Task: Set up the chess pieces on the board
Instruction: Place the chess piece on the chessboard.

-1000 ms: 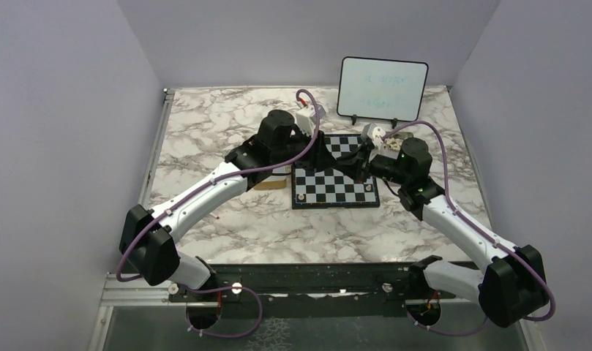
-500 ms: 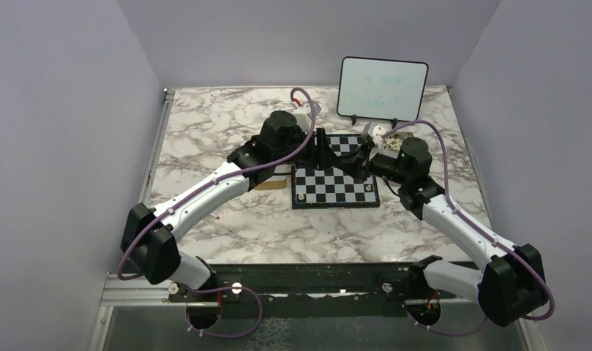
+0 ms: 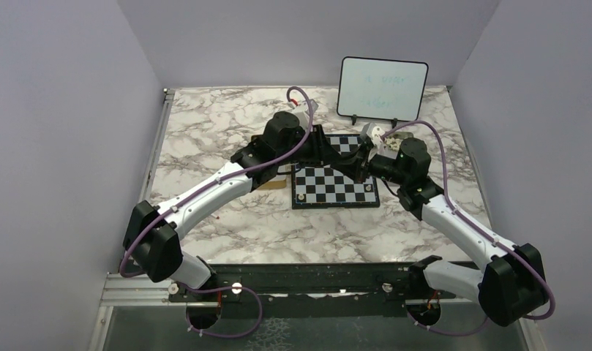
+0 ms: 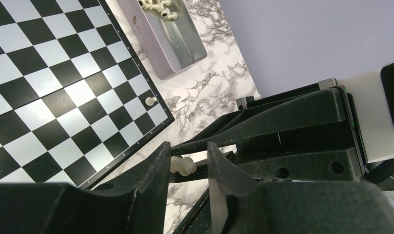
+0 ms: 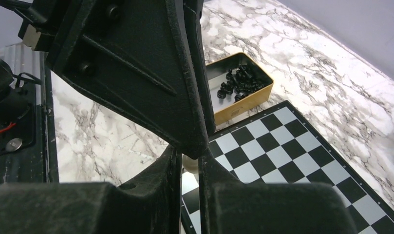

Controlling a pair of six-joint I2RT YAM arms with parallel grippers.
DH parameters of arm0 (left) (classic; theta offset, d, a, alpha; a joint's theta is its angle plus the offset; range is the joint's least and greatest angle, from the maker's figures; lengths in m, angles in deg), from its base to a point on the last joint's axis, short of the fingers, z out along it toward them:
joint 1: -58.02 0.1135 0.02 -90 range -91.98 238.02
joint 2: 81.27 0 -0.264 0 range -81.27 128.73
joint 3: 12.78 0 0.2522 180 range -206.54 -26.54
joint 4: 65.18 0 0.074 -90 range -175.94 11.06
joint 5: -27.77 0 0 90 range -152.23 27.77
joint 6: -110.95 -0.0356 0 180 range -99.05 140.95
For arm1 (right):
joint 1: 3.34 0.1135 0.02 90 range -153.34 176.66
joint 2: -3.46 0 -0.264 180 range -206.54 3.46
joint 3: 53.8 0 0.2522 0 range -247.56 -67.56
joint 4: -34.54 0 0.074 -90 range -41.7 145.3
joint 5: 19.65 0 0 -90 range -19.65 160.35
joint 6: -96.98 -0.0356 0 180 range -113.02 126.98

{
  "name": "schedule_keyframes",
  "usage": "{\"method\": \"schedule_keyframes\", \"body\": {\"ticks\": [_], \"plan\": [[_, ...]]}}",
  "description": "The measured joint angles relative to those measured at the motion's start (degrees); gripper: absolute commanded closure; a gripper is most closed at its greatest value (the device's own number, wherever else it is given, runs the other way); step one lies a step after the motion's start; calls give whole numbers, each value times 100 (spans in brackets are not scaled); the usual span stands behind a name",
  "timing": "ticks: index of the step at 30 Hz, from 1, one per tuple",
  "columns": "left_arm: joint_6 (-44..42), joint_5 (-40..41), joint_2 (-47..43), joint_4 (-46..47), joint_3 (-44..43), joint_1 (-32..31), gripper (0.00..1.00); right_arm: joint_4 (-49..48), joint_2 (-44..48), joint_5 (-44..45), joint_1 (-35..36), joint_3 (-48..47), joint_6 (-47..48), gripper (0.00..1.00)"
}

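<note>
The top camera looks down from behind the arms [image 3: 205,194] on the whole table [image 3: 227,227]. The wrist cameras look closely past the left claw [image 4: 186,157] and the right claw [image 5: 189,163]; all three share the board [image 3: 336,187].

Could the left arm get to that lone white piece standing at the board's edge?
Probably yes. The lone piece stands among bare squares just beyond the left fingers. But those fingers straddle a second white piece that the right fingers grip, so they look busy.

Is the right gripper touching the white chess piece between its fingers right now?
Touching. The right wrist view shows the white chess piece pinched in the right gripper, with no gap on either side.
</note>
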Motion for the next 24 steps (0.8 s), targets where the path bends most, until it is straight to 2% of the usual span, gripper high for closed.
{"method": "schedule_keyframes", "body": {"ticks": [9, 19, 24], "plan": [[-57, 350, 120, -48, -87, -140, 71, 155, 0, 258, -17, 4, -20, 81], [-417, 815, 407, -437, -339, -334, 92, 514, -44, 603, -17, 4, -109, 74], [-573, 920, 614, -586, -431, -385, 95, 715, -142, 758, -2, 4, -170, 67]]}}
